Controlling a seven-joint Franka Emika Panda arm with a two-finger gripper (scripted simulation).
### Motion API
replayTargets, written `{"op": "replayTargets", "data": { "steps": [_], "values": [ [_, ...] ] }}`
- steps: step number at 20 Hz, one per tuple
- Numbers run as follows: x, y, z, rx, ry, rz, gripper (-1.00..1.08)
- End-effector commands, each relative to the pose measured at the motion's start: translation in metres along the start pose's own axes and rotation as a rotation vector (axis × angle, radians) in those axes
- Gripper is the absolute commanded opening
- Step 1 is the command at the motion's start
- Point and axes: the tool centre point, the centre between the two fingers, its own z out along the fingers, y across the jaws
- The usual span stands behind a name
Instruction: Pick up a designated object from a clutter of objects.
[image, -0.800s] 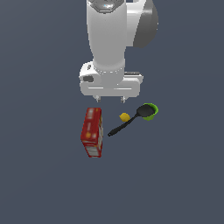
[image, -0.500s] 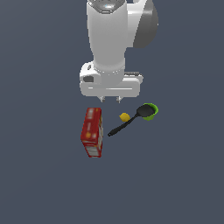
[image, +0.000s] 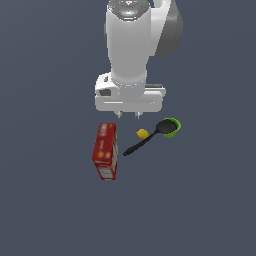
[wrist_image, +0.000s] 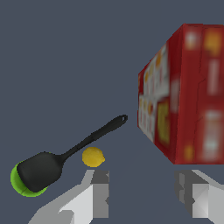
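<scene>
The green cup (image: 173, 128) stands at the exterior view's right, its top mostly covered by the black spatula's blade (image: 164, 127). In the wrist view only its green rim (wrist_image: 15, 180) shows under the blade (wrist_image: 41, 170). The small yellow lump (image: 143, 133) lies beside the spatula's handle, and the red box (image: 105, 151) lies to the exterior view's left. My gripper (image: 128, 116) hangs open and empty above the floor, between the box and the lump and well apart from the cup. In the wrist view the gripper (wrist_image: 144, 189) frames bare floor.
The red box (wrist_image: 188, 96) looms close beside one finger in the wrist view. The yellow lump (wrist_image: 93, 156) lies just ahead of the other finger (wrist_image: 100, 192). The spatula's handle (wrist_image: 98, 133) runs slantwise toward the box. A plain dark floor surrounds the clutter.
The hand has shifted slightly lower and toward the exterior view's right. The box, spatula, lump and cup have not moved.
</scene>
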Motion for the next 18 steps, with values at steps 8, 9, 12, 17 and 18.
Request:
{"op": "replayTargets", "data": {
  "steps": [8,9,12,17,18],
  "values": [
    [-0.008,-0.057,0.041,-0.035,0.015,-0.121,0.28],
    [-0.010,-0.066,0.047,-0.040,0.018,-0.141,0.28],
    [-0.019,-0.097,0.069,-0.054,0.028,-0.211,0.28],
    [-0.047,-0.155,0.109,-0.071,0.048,-0.349,0.28],
    [-0.053,-0.166,0.117,-0.073,0.052,-0.378,0.28]
  ]
}}
